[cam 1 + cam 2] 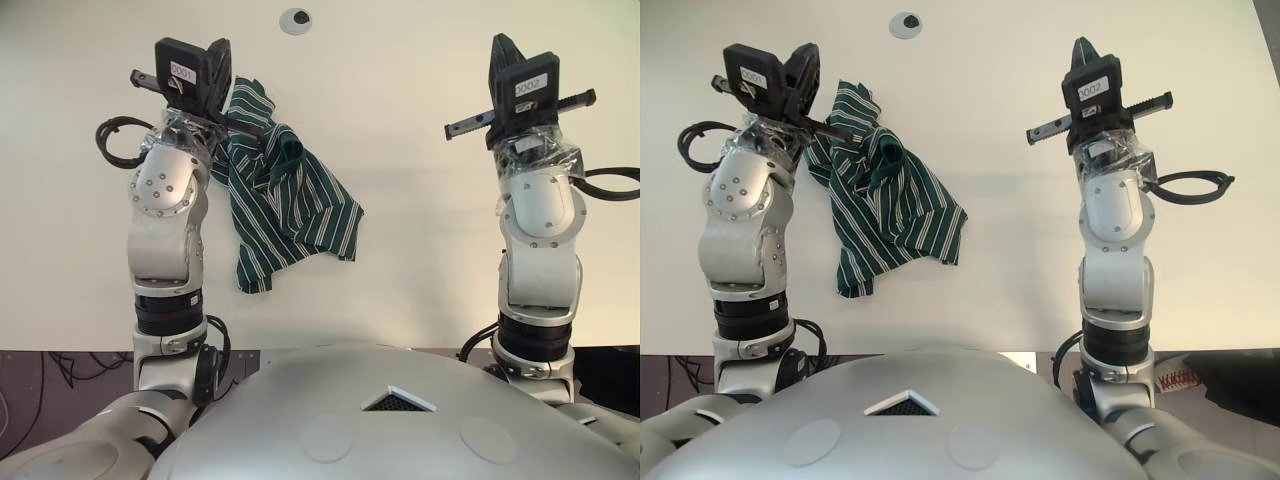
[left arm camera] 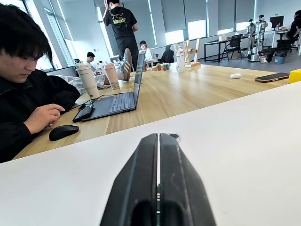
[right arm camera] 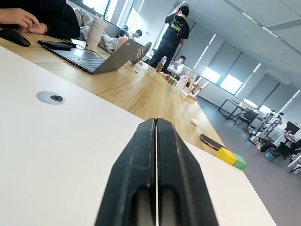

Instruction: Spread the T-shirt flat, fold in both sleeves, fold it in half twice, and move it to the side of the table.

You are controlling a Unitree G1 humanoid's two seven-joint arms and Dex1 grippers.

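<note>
The left gripper [image 2: 158, 137] was closed, its two black fingers [image 2: 134, 188] pressed flat against each other with nothing between them. It was held above the white table [image 1: 420, 200], pointing level across the tabletop. The right gripper [image 3: 155, 121] was likewise closed on nothing, with its fingers meeting along a thin seam, and it was also raised over the table.

In the head views, the left gripper stood at the left of the table, at the far left corner of the T-shirt [image 1: 285, 195], and overlapped the cloth's edge. It was above the cloth and did not touch it. The right gripper stood on the right over bare tabletop, well apart from the T-shirt.

The T-shirt was dark green with thin white stripes. It lay on the table in a crumpled, bunched heap, left of centre, with one narrow part trailing toward the robot.

A small round cable port [image 1: 295, 20] sat in the tabletop beyond the T-shirt, between the two arms. Past the far edge of the white table was a wooden table [image 2: 188, 89], which carried an open laptop [image 2: 117, 100] and a black mouse [image 2: 63, 132]. A yellow block [image 3: 226, 155] and a green block [image 3: 240, 162] lay at the end of the wooden table.
</note>
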